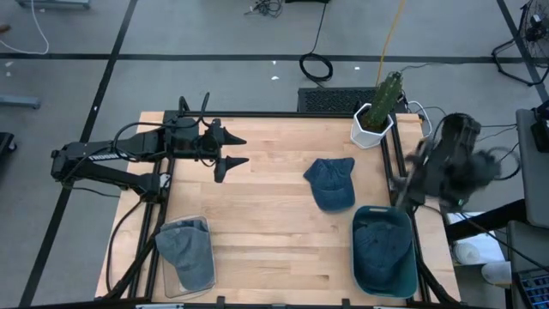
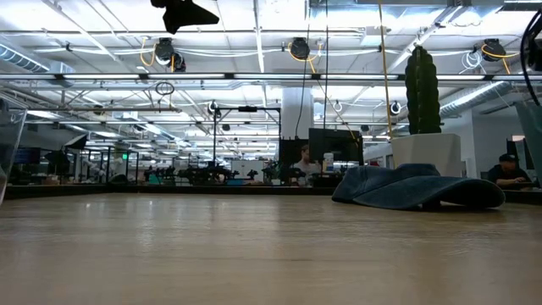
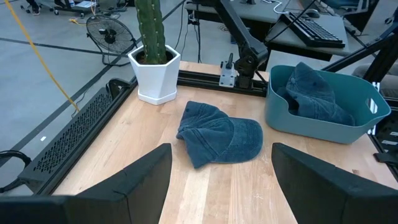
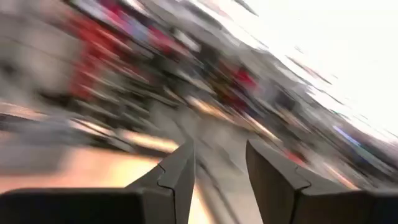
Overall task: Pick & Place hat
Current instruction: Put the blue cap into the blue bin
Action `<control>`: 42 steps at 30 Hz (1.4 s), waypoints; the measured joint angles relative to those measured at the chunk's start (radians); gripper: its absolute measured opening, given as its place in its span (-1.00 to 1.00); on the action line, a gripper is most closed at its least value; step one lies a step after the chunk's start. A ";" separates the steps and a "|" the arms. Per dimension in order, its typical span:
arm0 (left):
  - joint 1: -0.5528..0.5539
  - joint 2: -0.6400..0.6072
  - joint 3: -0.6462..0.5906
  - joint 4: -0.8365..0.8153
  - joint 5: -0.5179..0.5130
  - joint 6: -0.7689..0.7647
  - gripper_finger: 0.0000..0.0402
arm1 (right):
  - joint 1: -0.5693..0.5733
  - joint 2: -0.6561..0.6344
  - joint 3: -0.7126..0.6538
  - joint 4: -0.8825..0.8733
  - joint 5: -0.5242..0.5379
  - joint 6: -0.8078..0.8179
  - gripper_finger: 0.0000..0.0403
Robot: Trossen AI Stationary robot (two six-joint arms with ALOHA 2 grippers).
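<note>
My left pincer (image 1: 233, 149) hangs over the far left part of the wooden surface (image 1: 257, 232), its two fingers (image 3: 140, 180) spread wide apart with nothing between them. It faces right across the boards toward the loose denim hat (image 1: 331, 183).

That hat lies crumpled on the surface right of centre, apart from everything else, with bare wood all round it. From my left wrist I see it (image 3: 219, 134) lying between my two spread fingers in line of sight, but well ahead of them and untouched.

Just to the near right of it stands a teal bin (image 1: 385, 250) at the right edge of the surface, and a second denim hat (image 1: 382, 240) lies inside it. On the near left corner sits a clear tray (image 1: 185, 255) holding a paler blue hat (image 1: 186, 251). At the far right corner a white pot (image 1: 371, 127) carries a tall green cactus (image 1: 388, 93).

My right pincer (image 4: 219, 163) is off the right edge of the surface, beyond the frame rail and beside the teal bin, raised and smeared with motion in the overhead view. From its own wrist I see its two fingers (image 4: 177, 171) standing a moderate gap apart and gripping nothing; all beyond them is streaked.

From table height the loose hat (image 2: 419, 188) rests flat on the boards at right, with the cactus pot (image 2: 425, 152) behind it.
</note>
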 joint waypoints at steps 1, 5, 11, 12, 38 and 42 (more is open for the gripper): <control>0.000 0.000 0.000 0.000 0.000 0.000 0.40 | -0.027 0.008 0.039 0.019 0.083 -0.061 -0.34; 0.000 0.000 0.000 0.000 0.000 0.000 0.40 | -0.105 0.045 0.196 0.019 0.196 -0.160 -0.31; 0.000 0.000 0.000 0.000 0.000 0.000 0.40 | -0.111 0.101 0.291 -0.018 0.134 -0.133 -0.31; 0.000 0.000 0.000 0.000 0.000 0.000 0.40 | -0.110 0.110 0.285 -0.018 0.093 -0.102 -0.30; 0.000 0.000 0.000 0.000 0.000 0.000 0.40 | -1.104 0.758 0.644 -1.320 -1.354 0.956 -0.31; 0.000 0.000 0.000 0.000 0.000 0.000 0.40 | -1.308 0.863 0.678 -1.469 -1.518 0.962 -0.26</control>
